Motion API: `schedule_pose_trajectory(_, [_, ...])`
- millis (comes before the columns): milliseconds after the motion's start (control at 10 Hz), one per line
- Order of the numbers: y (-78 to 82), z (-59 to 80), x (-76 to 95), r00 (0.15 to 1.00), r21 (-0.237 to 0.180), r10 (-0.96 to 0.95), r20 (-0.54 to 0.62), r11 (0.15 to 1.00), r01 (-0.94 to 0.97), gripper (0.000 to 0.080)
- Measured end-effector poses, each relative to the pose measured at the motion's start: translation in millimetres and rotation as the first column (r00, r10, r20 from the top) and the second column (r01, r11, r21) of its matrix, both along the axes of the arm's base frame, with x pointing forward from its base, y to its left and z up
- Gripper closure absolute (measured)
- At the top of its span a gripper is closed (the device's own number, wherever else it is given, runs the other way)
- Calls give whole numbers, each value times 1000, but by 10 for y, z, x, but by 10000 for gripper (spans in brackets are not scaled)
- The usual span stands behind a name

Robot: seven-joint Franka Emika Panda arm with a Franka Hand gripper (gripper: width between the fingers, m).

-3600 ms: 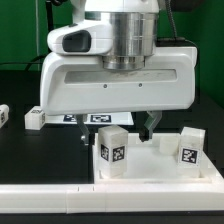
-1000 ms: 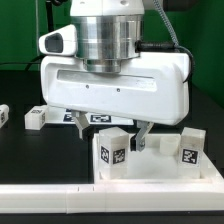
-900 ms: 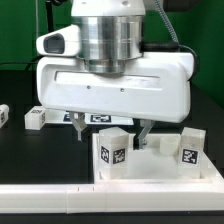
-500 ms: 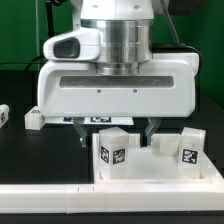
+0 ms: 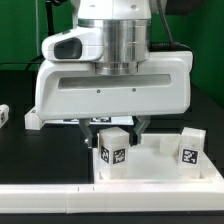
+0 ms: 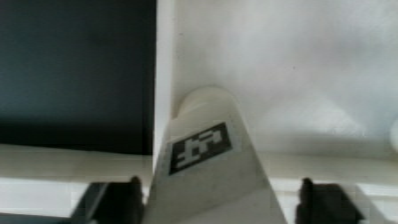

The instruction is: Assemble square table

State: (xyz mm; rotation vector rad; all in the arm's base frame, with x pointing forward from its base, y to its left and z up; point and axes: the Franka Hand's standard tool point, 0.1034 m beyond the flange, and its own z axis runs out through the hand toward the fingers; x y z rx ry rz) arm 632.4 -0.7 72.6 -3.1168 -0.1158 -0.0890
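**Pincer astride a leg, grasp not yet made**

Arm over the near part of the counter, wrist pointing straight down. Pincer lowered around the top of one short white leg. The leg stands upright on the square tabletop with its tag facing the exterior camera.

Wrist view: the same leg sits between the two fingers. One finger is very near it. On the other side a strip of white shows between finger and leg. So the jaws are spread on either side of the leg, and I see no pinch on it yet.

The tabletop lies flat, close to the front edge of the counter, its pale floor filling much of the wrist view. A second leg stands upright on it, toward the exterior view's right and well apart from the first. Two more white tagged blocks, probably legs, lie off the tabletop on the counter toward the exterior view's left. One is beside the robot's hand and the other is at the picture's edge.

Step in hand, as I judge it: screwing a leg into its corner socket. Two legs stand in the tabletop's front corners, so assembly is partway along.

Next move calls for:
- Shut the jaws squarely on the leg's flat sides. It sits a little off-centre between them, so the nearer finger may nudge it first. Watch for tipping or twisting.
- Turn the leg in place to screw it in.
- Keep it in its corner socket and tighten it there. One empty round socket shows at the tabletop's back right corner.
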Motion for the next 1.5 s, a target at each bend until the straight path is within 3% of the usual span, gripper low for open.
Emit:
schedule_pose_trajectory(100, [0,0,0,1000,1,-16,0,1000,16,514])
schedule_pose_trajectory(300, [0,0,0,1000,1,-16,0,1000,16,514])
schedule_pose_trajectory(600, [-7,-2,2,901,43,-434,-11,900,434,514])
schedule_pose_trajectory(900, [-7,-2,8,651,59,-758,-37,649,759,514])
schedule_pose_trajectory(1100, [-23,4,17,463,74,-884,-70,458,886,512])
schedule_pose_trajectory(1200, [-21,3,16,416,76,-906,-79,411,909,512])
schedule_pose_trajectory(1400, [-19,1,15,435,76,-897,-76,430,900,494])
schedule_pose_trajectory(1500, [-17,1,15,464,76,-883,-73,459,885,287])
